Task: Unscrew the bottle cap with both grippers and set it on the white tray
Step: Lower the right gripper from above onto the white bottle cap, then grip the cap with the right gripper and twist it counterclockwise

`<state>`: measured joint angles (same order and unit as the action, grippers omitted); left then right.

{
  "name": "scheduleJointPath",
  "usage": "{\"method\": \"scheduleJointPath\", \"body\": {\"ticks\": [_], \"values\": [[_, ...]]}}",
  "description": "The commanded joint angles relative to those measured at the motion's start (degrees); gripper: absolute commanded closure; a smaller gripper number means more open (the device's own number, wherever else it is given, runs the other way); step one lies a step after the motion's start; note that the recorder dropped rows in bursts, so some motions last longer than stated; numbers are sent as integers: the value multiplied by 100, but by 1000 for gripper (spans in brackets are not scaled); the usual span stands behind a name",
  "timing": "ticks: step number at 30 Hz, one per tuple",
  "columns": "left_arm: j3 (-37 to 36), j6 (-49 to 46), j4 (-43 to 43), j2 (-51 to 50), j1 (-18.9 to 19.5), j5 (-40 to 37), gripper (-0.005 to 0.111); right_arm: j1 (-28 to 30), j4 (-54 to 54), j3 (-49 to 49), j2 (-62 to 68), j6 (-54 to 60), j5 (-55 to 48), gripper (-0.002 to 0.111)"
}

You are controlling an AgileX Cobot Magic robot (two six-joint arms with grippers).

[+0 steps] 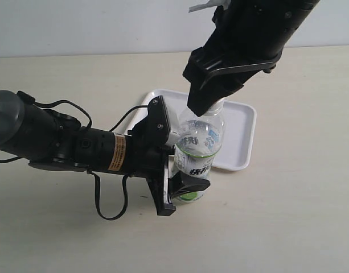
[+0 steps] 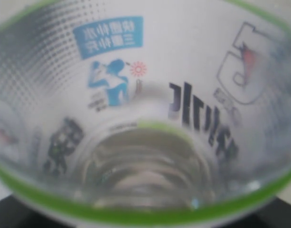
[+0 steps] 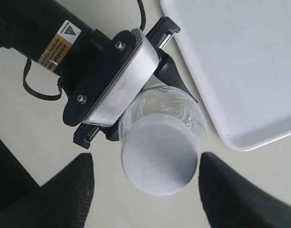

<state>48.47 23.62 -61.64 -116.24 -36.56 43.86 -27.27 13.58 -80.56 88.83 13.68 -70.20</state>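
Right wrist view is giving me what I need: the bottle cap [image 3: 159, 156] is sitting between the fingers of the right pincer [image 3: 145, 159]. That pincer is released, with a clear gap showing only on the left side of the cap. The left pincer [image 1: 183, 162] is clenching the bottle [image 1: 205, 139] low on its body and holding it upright on the counter [image 1: 288, 216]. The white tray [image 1: 242, 131] is lying just beyond the bottle from that pincer.

I'm judging the step in hand to be closing on the cap. I'm aiming to get the right fingers centred and level with the cap's side before squeezing, then twisting while the left grip is resisting the turn. A slack left hold would be letting the bottle spin.

On the label, the left wrist view is showing a blue panel [image 2: 107, 38] of white Chinese characters, a blue drinking figure [image 2: 109, 83] and large dark characters [image 2: 202, 118], all too blurred for reading. The yellow sticker [image 3: 62, 40] on the left arm is carrying a warning triangle, its print too small to make out.
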Motion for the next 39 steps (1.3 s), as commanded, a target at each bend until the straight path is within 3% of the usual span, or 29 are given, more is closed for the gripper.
{"method": "scheduleJointPath", "body": {"ticks": [1, 33, 39], "values": [[-13, 40, 60, 101, -14, 119, 107, -9, -73, 13, 8, 77, 24, 46], [-13, 55, 60, 101, -14, 119, 107, -9, -114, 13, 109, 158, 241, 47], [-13, 55, 60, 101, -14, 119, 107, -9, -114, 13, 109, 188, 188, 61]]}}
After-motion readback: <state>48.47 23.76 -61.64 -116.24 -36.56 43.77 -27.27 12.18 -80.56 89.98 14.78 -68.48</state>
